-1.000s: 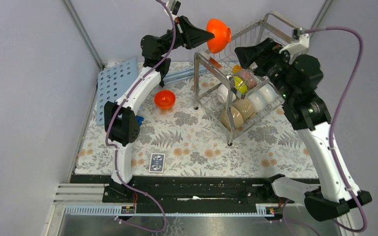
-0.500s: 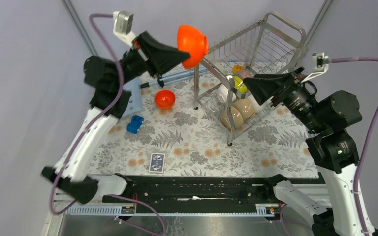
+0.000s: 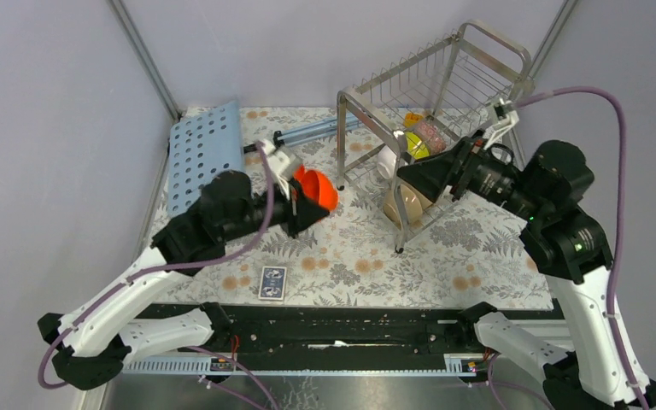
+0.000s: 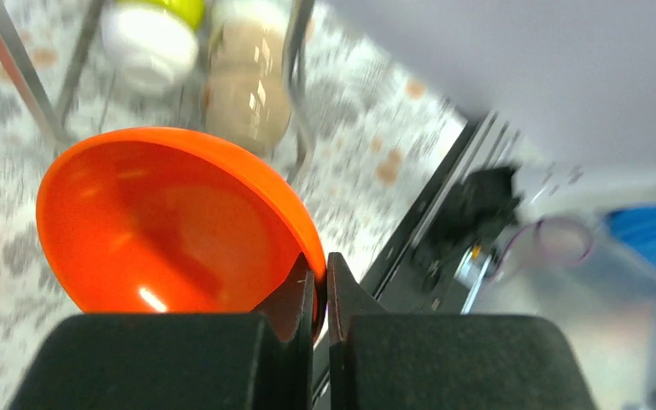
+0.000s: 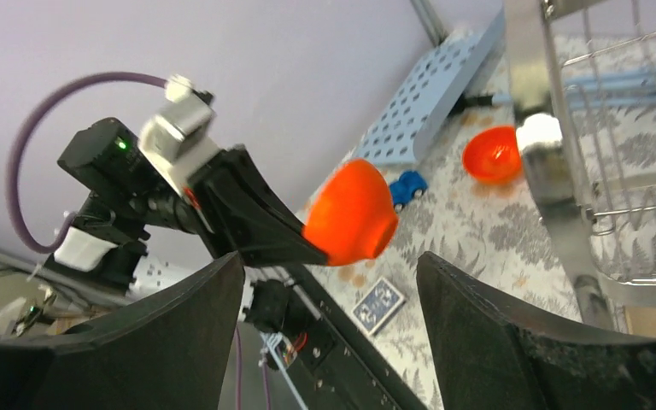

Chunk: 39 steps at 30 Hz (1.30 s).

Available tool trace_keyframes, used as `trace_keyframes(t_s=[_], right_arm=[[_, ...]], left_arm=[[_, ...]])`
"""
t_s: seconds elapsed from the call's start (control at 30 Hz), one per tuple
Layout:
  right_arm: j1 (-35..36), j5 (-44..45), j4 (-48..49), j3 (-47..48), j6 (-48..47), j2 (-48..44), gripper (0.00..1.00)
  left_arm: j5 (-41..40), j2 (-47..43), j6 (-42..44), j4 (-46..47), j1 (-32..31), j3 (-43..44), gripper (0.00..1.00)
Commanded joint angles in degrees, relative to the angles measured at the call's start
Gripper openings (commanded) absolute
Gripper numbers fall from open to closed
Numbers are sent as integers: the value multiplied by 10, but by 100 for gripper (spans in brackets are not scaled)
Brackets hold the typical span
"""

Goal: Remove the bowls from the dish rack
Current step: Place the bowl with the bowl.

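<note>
The steel wire dish rack [image 3: 444, 77] stands at the back right of the mat. Its lower tier holds a beige bowl [image 3: 406, 205], a white bowl [image 3: 386, 162] and a yellow-green item [image 3: 417, 147]. My left gripper [image 3: 307, 203] is shut on the rim of an orange bowl [image 3: 318, 188], held tilted well above the mat left of the rack. In the left wrist view the jaws [image 4: 320, 273] pinch that bowl's rim [image 4: 171, 222]. My right gripper [image 3: 406, 175] is open and empty high up by the rack's top. A second orange bowl [image 5: 491, 154] sits on the mat.
A light-blue perforated board [image 3: 205, 149] leans at the back left. A blue toy car [image 5: 407, 188] lies near it. A card deck [image 3: 272, 282] lies near the front edge. A blue and silver bar [image 3: 307, 131] lies behind the rack's left leg.
My left arm has swung down from high beside the rack top to well above the mat, carrying the orange bowl. My right gripper has moved toward the rack's front.
</note>
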Motion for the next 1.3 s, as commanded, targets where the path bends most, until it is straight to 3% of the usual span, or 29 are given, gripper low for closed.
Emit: trace_keyframes(t_s=[0.0,0.23,0.3,0.53,0.9,1.07,1.27], right_arm=[[49,17,-63,52,-58,38,80],[307,273,-113,85,-110,112,80],[335,313,-105,57,-103,114,79],[406,411,-93,-79,-51,87,78],[471,485,-117,-219,48,11,76],[476,474,-100,-245,63,2,75],[518,512,-128,-221,55,64,74]], left_arm=[[-125,-38,64,-60,-74,-30,0],[-210,-64,70,-130,-142,-67,0],[-226,-71,73,-149,-158,-82,0],[-253,-78,107,-151,-220,-133,0],[-316,-9,227,-151,-398,-143,0],[-344,39,299,-153,-458,-153,0],[-371,113,355,-159,-507,-146,0]])
